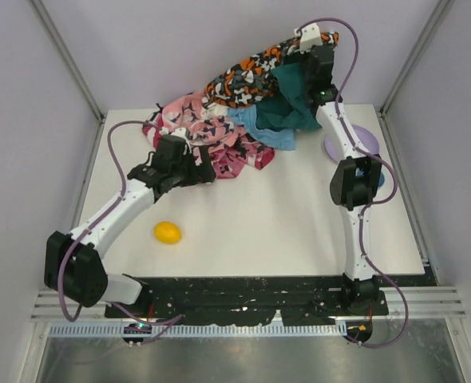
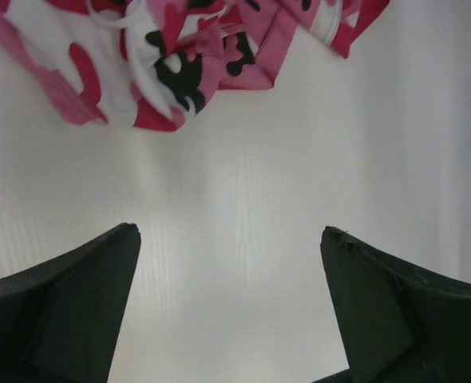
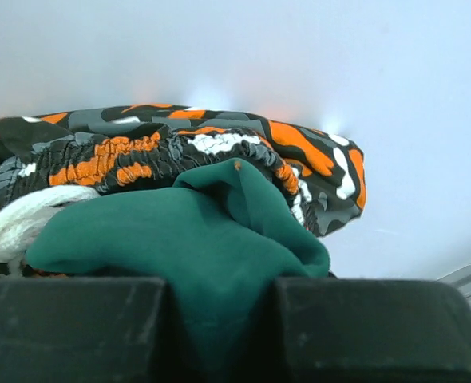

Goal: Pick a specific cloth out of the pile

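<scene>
The sky-blue cloth (image 1: 255,126) lies to the right of my left gripper (image 1: 206,163).
It is bunched up by the pink camo cloth (image 2: 180,72). The blue one is farther and to the right, under the teal cloth (image 3: 195,239) pinched up high in my right gripper (image 3: 219,291).

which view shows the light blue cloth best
top external: the sky-blue cloth shows at the near side of the pile, partly under the teal cloth. left wrist shows only pink-red patterned fabric and table; right wrist only teal and orange-black fabric, no blue.
</scene>
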